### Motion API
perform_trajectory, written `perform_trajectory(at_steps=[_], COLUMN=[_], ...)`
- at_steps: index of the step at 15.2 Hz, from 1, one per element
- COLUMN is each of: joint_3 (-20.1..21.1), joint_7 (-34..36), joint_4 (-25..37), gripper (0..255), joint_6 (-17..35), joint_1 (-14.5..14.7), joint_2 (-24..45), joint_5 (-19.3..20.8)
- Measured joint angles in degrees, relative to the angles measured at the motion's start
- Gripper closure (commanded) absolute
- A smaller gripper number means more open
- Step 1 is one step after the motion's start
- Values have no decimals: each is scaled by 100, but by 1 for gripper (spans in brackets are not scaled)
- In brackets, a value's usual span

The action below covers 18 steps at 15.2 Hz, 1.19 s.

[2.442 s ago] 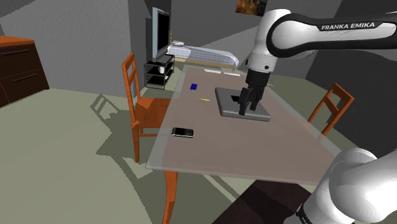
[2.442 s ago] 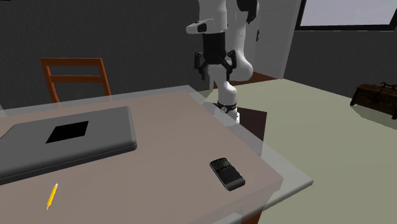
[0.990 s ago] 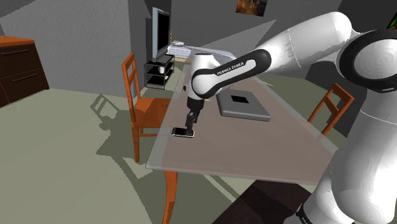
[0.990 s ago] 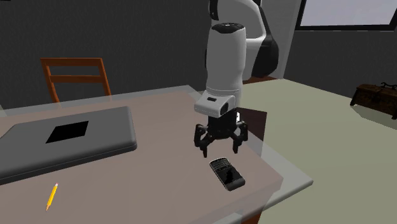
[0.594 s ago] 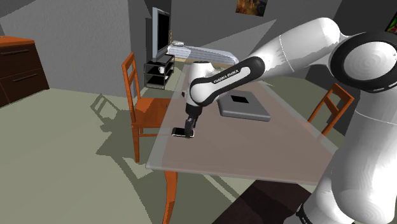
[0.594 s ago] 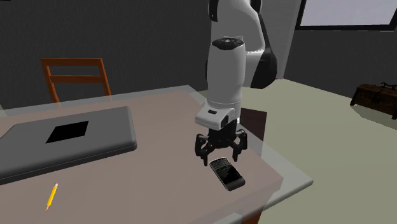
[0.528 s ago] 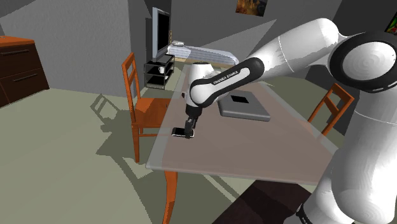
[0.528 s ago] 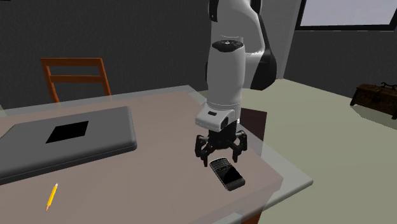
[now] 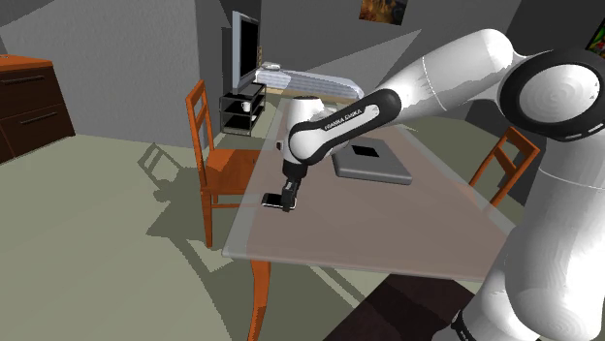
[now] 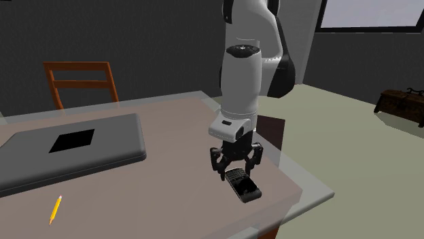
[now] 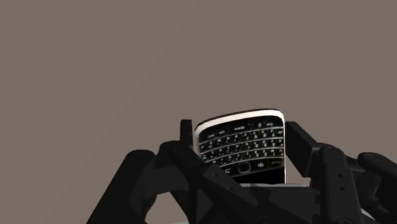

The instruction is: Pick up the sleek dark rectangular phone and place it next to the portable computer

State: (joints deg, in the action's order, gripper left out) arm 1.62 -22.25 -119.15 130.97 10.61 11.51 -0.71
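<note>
Shoulder view: one bench (image 9: 388,228), pale-topped. On it lies one phone (image 9: 272,201), dark and flat, close to the edge at the shoulder view's left. There is also one laptop (image 9: 368,161), grey, lid shut, farther along the bench and well apart from the phone. One white arm (image 9: 339,121) reaches down over the phone and ends in one black pincer (image 9: 286,200). Two orange chairs: one chair (image 9: 206,145) stands at the shoulder view's left of the bench, the second chair (image 9: 509,160) at its right.

Second exterior view: one yellow pencil (image 10: 55,209) lies on the bench, near the laptop. The pincer sits low over the far end of the phone, which lies flat near a bench corner.

Wrist view: the phone shows one keyboard (image 11: 242,147), face up. The pincer's two fingers (image 11: 186,135) stand spread apart, one on each side of the phone, just beside its long edges. Contact cannot be told, and the phone is not lifted.
</note>
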Motion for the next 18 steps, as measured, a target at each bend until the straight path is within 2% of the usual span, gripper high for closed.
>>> perform_trajectory(at_steps=[9,18], joint_3=[1,1], joint_7=[0,0], joint_4=[0,223], gripper=[255,255], joint_6=[0,-549], joint_1=[0,-4], joint_2=[1,-327], joint_5=[0,-6])
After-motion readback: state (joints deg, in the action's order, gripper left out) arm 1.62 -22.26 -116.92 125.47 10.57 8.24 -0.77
